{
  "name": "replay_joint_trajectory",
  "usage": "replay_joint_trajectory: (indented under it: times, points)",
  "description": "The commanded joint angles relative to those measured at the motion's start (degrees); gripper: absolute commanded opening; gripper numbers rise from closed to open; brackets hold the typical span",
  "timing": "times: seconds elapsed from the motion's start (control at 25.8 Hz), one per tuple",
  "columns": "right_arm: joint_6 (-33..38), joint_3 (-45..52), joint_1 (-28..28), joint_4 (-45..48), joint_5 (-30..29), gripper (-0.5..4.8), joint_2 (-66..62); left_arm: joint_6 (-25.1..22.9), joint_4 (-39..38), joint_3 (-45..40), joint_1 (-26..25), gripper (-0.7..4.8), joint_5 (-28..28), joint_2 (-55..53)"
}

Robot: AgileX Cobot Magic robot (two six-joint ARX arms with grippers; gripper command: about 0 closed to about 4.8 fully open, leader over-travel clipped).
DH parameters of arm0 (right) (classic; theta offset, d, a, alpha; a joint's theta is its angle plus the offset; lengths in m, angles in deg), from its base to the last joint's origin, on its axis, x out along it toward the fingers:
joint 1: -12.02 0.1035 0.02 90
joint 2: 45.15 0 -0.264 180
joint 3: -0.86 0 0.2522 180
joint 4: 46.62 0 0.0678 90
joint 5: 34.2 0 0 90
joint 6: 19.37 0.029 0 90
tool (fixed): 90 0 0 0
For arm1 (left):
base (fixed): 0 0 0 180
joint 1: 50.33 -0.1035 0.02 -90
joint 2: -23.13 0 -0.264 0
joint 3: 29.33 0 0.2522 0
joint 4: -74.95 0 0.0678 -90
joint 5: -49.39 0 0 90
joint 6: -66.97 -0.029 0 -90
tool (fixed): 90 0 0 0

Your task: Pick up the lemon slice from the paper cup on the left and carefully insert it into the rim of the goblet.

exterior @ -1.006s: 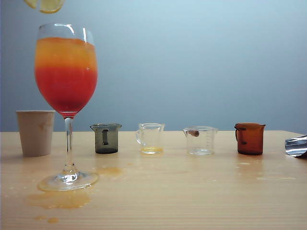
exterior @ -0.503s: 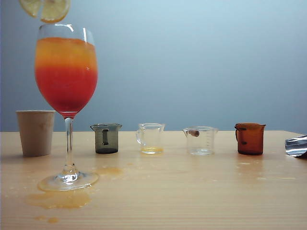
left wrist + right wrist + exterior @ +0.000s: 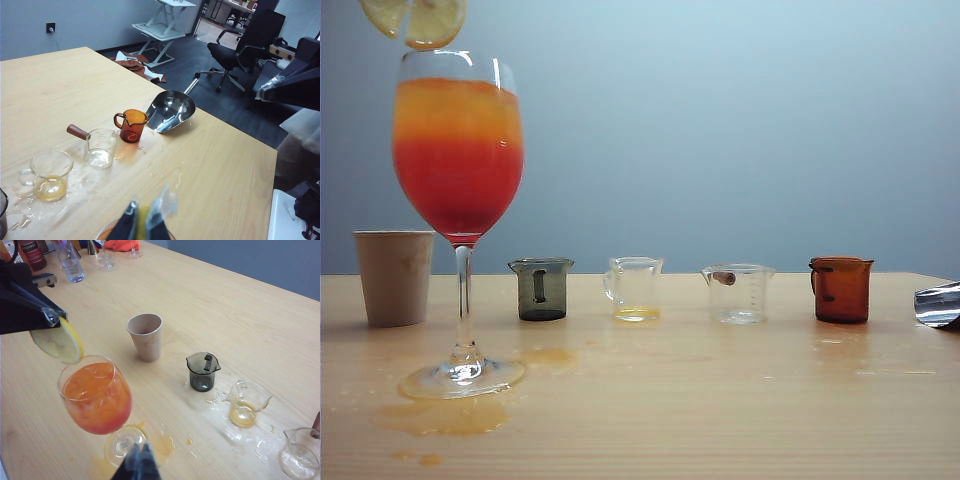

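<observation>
1. Viewing the light wood surface (image 3: 720, 400), I note orange spills around the goblet (image 3: 458, 160) foot.
2. The left wrist view shows office chairs (image 3: 240, 47) and a steel scoop (image 3: 170, 110).
3. The right wrist view alone shows the left gripper (image 3: 47, 315) clamping the lemon slice (image 3: 59, 342) just above the goblet rim, the paper cup (image 3: 145, 336) behind.
4. The right gripper (image 3: 139, 465): jaws appear pressed together, empty.
5. A far bottle (image 3: 34, 252) label reads "ARDINI", partly cut off.
</observation>
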Motion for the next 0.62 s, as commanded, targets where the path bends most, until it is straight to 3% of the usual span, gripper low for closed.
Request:
replay_joint_trajectory:
  times: [0.04, 0.62]
  points:
    - [0.15, -0.42, 0.0, 1.01, 0.11, -0.05, 0.0, -1.16, 0.52, 0.2, -0.07, -0.05, -0.2, -0.17]
    - [0.13, -0.42, -0.02, 0.96, 0.11, -0.05, 0.0, -2.54, -0.39, -0.96, -0.07, -0.05, 0.0, -0.42]
